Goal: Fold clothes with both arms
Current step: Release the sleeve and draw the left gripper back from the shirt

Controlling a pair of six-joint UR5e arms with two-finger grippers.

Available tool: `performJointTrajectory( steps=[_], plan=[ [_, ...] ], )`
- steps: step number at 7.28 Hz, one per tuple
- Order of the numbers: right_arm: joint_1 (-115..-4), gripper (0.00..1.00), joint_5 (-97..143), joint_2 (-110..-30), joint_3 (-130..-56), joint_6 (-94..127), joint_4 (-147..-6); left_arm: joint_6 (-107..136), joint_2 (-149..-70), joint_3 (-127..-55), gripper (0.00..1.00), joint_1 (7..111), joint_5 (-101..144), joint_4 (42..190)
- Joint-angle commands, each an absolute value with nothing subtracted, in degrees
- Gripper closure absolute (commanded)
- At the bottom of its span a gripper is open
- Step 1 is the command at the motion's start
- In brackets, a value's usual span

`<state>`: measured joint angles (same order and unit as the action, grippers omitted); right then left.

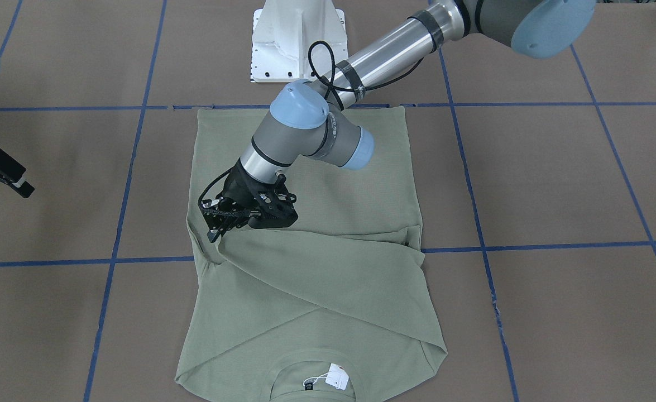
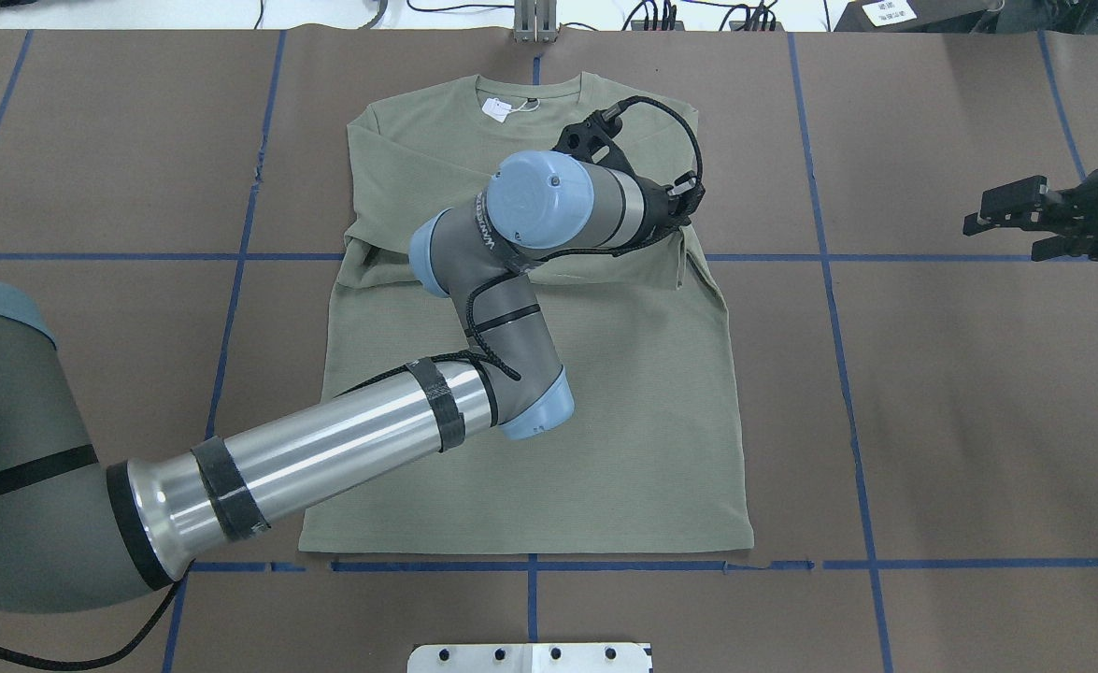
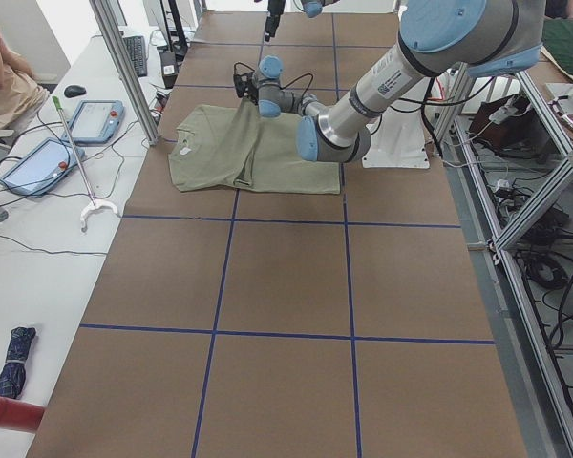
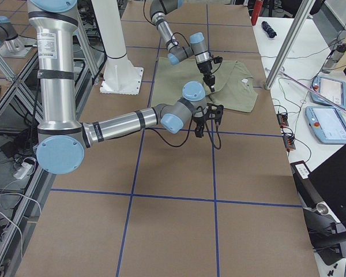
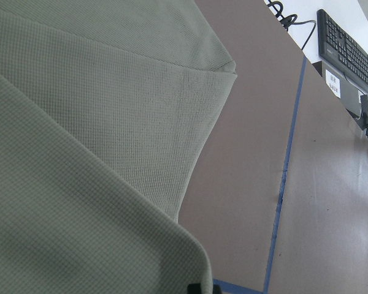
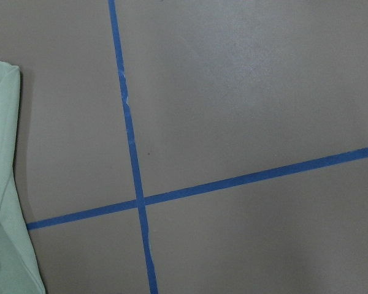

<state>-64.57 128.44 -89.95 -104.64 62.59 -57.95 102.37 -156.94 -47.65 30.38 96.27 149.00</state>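
Observation:
The sage-green shirt (image 1: 328,167) lies flat on the brown table, its neck with the white tag (image 1: 338,377) at the far side from the robot. One sleeve is folded across the chest. My left arm reaches over the shirt. My left gripper (image 1: 214,234) is shut on the cuff end of the other sleeve and holds it slightly raised at the shirt's side edge; it also shows in the overhead view (image 2: 677,201). The left wrist view shows the fabric (image 5: 80,153) close up. My right gripper (image 1: 5,177) is open and empty, off the shirt, above bare table (image 2: 1005,213).
The white pedestal base (image 1: 297,39) stands behind the shirt's hem. Blue tape lines (image 1: 528,245) grid the brown table cover (image 1: 556,178). The right wrist view shows a tape cross (image 6: 140,201) and the shirt's edge (image 6: 0,153). Tablets and cables lie on the side bench (image 3: 48,153).

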Motion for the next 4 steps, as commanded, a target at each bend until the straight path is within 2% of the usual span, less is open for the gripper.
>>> performJointTrajectory(
  steps=[1,2,3,4],
  plan=[
    [-64.60,0.00,128.32,-90.17,-104.76,62.67,-57.83,102.39,-158.02,-47.11,0.19,29.79,95.27,149.24],
    [-64.60,0.00,128.15,-90.09,-104.94,62.67,-57.83,102.83,-157.85,-49.46,0.14,29.71,95.53,149.06],
    [-64.60,0.00,128.06,-89.74,-105.38,63.54,-57.83,102.74,-155.50,-53.83,0.13,29.71,96.23,148.80],
    [-64.51,0.00,128.14,-90.08,-105.99,63.89,-57.83,102.40,-150.17,-60.84,0.12,29.88,99.89,147.93]
  ],
)
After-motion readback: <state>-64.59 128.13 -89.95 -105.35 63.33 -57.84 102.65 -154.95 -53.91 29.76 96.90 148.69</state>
